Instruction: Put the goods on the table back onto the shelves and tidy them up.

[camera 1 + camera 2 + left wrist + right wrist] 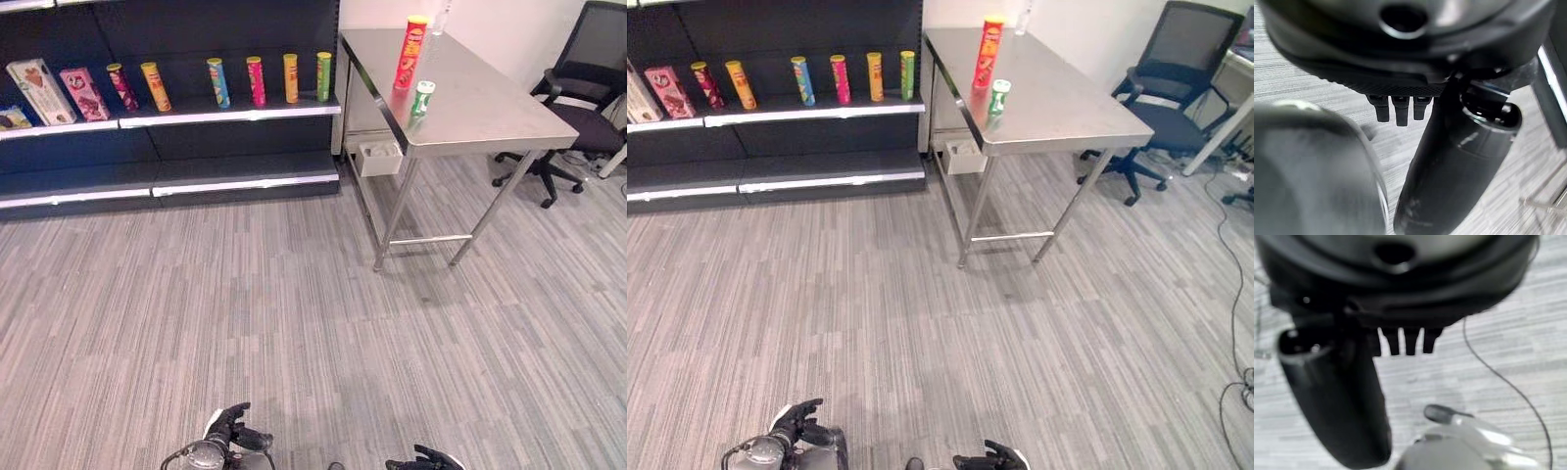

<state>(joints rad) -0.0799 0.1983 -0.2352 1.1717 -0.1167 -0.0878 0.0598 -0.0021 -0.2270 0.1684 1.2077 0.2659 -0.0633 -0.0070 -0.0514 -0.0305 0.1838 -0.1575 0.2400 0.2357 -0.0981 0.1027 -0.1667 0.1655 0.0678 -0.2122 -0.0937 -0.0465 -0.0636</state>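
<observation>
Red can and green can on table, far from both hands (fingers relaxed, empty).

Steel table with 1 tall red can, 1 short green can.

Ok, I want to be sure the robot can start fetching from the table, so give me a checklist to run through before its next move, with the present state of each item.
1. Goods left on the steel table: a tall red can and a small green can, both upright. Ok.
2. Left hand free: fingers relaxed, holding nothing. Ok.
3. Right hand free: fingers relaxed in its wrist view, holding nothing. Ok.
4. Within reach of the table: both hands hang low over the carpet, far from it. Not ok; walk closer first.
5. Space on the shelf: cans stand in a spaced row, with gaps between them. Ok.
6. Path to the table: bare carpet ahead; the office chair stands beyond the table. Ok.
</observation>
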